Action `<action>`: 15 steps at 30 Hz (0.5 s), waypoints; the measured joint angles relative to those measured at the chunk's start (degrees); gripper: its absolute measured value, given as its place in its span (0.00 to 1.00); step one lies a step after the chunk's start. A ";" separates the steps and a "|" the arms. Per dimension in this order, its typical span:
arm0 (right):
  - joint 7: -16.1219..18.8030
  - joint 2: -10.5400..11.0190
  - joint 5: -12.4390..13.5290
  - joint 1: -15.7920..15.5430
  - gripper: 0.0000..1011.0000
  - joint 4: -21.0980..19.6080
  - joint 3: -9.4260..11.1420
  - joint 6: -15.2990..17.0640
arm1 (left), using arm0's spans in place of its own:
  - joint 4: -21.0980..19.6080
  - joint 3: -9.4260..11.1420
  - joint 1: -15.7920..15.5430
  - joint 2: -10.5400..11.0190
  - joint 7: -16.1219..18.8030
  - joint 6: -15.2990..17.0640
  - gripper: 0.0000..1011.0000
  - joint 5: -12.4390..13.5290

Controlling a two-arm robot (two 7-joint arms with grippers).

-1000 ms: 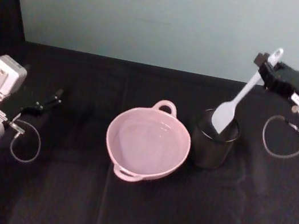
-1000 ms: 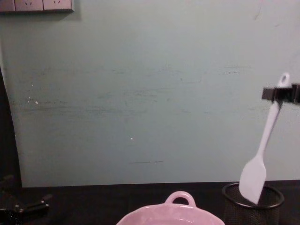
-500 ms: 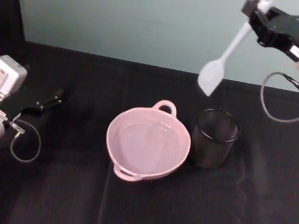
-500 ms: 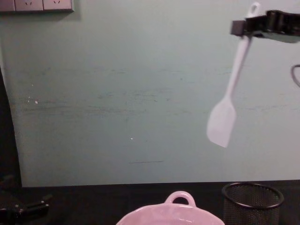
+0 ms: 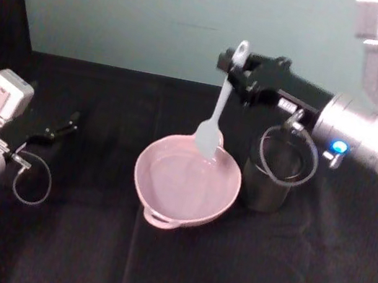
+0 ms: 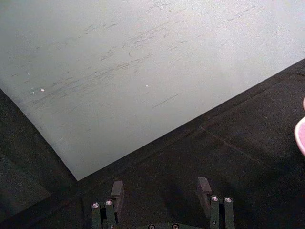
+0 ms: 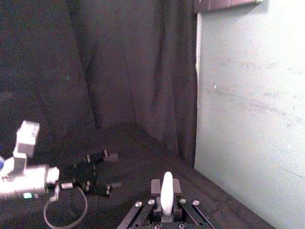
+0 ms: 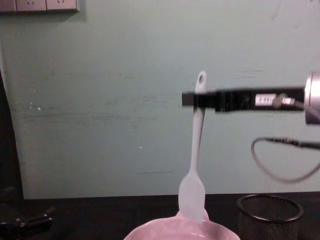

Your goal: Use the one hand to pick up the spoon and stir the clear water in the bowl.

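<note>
One spoon (image 5: 218, 110) hangs near-upright from the right gripper (image 5: 233, 65), clamped near its handle end, head over the far rim of the bowl (image 5: 142, 177), water (image 5: 185, 181) just below. Left gripper (image 5: 67, 124) idles, fingers spread, at the table (image 5: 223, 279)'s left edge.

1 spoon (image 5: 222, 100), 1 bowl (image 5: 138, 171), 1 mesh cup (image 5: 262, 192).

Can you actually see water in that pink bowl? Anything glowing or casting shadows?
Head view: the clear water is a faint sheen in the bowl; a blue light glows on the wrist behind the right gripper holding the spoon; the black cloth hides shadows, by the idle left gripper. Chest view: no spoon shadow on the wall.
</note>
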 joint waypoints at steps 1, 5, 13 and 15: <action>0.31 -0.24 -0.64 0.05 0.12 0.74 -0.38 -0.57 | 0.00 0.00 0.00 0.00 0.00 0.00 1.00 0.00; 1.34 -1.13 -4.27 0.00 0.12 3.82 -1.99 -3.40 | 0.00 0.00 0.00 0.00 0.00 0.00 1.00 0.00; 3.07 -1.48 -6.12 -1.92 0.12 4.26 -2.81 -4.62 | 0.00 0.00 0.00 0.00 0.00 0.00 1.00 0.00; 3.50 -1.65 -6.11 -2.37 0.12 3.96 -2.83 -4.63 | 0.00 0.00 0.00 0.00 0.00 0.00 1.00 0.00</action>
